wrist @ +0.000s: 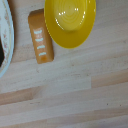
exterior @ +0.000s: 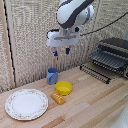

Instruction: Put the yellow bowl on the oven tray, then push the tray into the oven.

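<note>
The yellow dish (exterior: 63, 88) is a small round bowl standing on the wooden table, near the middle of the exterior view. In the wrist view the yellow dish (wrist: 70, 20) is at the top edge, near the middle, and looks empty. My grabber (exterior: 61, 51) hangs well above it, fingers apart and holding nothing; the fingers do not show in the wrist view. The baking sheet (exterior: 96, 72) is a dark slatted tray sticking out from the front of the oven (exterior: 113, 54) at the exterior view's right, well apart from the dish.
An orange-yellow oblong block (exterior: 58, 98) lies just in front of the dish, also seen as the block (wrist: 40, 43) in the wrist view. A blue mug (exterior: 52, 76) stands behind the dish. A large patterned white plate (exterior: 26, 104) lies at the exterior view's left.
</note>
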### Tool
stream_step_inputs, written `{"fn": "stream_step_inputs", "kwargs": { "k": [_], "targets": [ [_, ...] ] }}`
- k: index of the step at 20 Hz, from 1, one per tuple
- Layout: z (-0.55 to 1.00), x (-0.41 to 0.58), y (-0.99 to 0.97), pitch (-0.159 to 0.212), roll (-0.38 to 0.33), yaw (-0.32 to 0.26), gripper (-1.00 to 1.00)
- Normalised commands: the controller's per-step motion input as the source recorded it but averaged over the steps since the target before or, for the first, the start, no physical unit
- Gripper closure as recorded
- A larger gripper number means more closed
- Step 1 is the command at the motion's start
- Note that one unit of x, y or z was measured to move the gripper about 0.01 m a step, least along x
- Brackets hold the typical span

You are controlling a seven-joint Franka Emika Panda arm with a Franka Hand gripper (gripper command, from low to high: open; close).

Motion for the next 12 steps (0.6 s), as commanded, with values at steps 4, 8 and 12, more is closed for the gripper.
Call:
{"fn": "stream_step_inputs", "kwargs": {
  "k": [4, 8, 12],
  "targets": [
    [-0.48, -0.343, -0.44, 0.055, 0.006, -0.11, -1.0],
    [-0.59, -0.364, -0.51, 0.03, 0.0, -0.089, -1.0],
    [-0.55, -0.307, -0.42, 0.016, 0.0, -0.063, -1.0]
  ]
}}
